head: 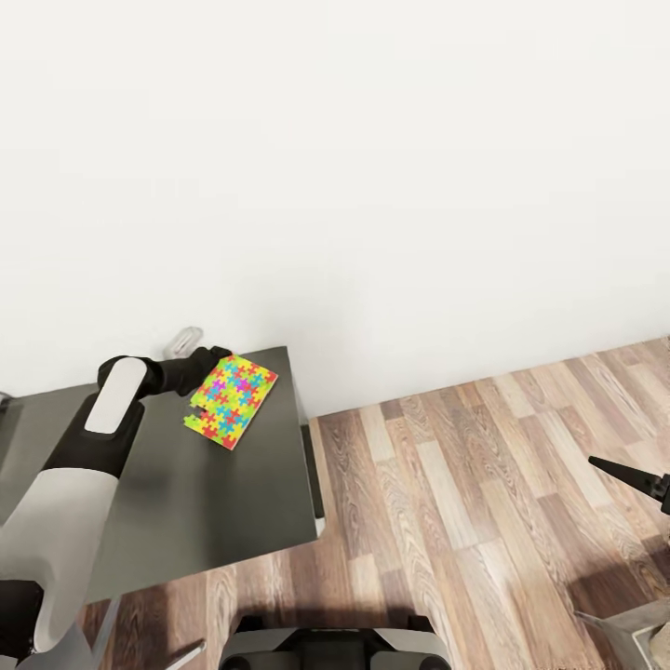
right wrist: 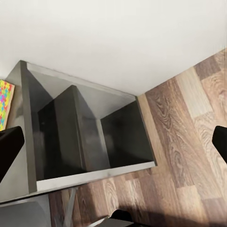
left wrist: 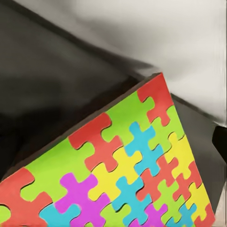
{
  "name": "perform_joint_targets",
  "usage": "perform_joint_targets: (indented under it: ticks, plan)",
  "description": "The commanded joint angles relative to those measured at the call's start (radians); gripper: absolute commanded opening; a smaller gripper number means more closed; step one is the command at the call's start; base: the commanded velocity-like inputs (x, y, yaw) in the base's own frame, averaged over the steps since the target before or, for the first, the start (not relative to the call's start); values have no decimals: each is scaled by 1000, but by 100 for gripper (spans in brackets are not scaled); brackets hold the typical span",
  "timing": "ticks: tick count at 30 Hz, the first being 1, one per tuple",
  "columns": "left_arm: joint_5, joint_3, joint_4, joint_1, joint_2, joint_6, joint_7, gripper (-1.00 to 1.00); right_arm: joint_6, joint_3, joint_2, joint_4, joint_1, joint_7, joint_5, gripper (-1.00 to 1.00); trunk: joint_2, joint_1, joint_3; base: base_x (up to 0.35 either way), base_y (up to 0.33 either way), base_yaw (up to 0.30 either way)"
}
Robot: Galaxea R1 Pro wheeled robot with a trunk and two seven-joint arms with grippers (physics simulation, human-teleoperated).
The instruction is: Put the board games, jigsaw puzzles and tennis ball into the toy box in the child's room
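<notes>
A jigsaw puzzle [head: 231,401] lies at the dark grey desk's [head: 223,502] far right corner below the white wall [head: 372,167], the left gripper [head: 207,365] touching it, grip unclear.

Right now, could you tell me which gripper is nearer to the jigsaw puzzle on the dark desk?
Left. The left gripper is at the jigsaw puzzle, at its edge nearest the wall; the right gripper hangs over the wood floor, well clear of the desk.

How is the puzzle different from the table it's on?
The jigsaw puzzle is bright, with yellow, pink, green, blue and red pieces; the table is plain dark grey. The puzzle is small and covers just a far corner; the table is much bigger. The puzzle sits turned at an angle to the table's edges. Both are flat.
</notes>
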State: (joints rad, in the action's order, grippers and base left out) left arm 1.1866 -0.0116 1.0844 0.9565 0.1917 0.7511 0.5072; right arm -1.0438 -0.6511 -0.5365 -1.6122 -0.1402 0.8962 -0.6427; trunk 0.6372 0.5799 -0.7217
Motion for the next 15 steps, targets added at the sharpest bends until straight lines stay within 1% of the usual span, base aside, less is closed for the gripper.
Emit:
perform_joint_targets:
  ticks: [1,9,15]
  plan:
    - [20,-2,-38,0,-1,1,11,100,-3,-1,0,0,-1,6,5,100,1,0,-1,-59,-13,-40]
    - [20,-2,-38,0,-4,1,10,100,-3,-1,0,0,-1,6,5,100,1,0,-1,-129,-69,-18]
    - [21,-2,-38,-1,-5,1,10,100,-3,-1,0,0,-1,5,5,100,1,0,-1,-69,-41,-5]
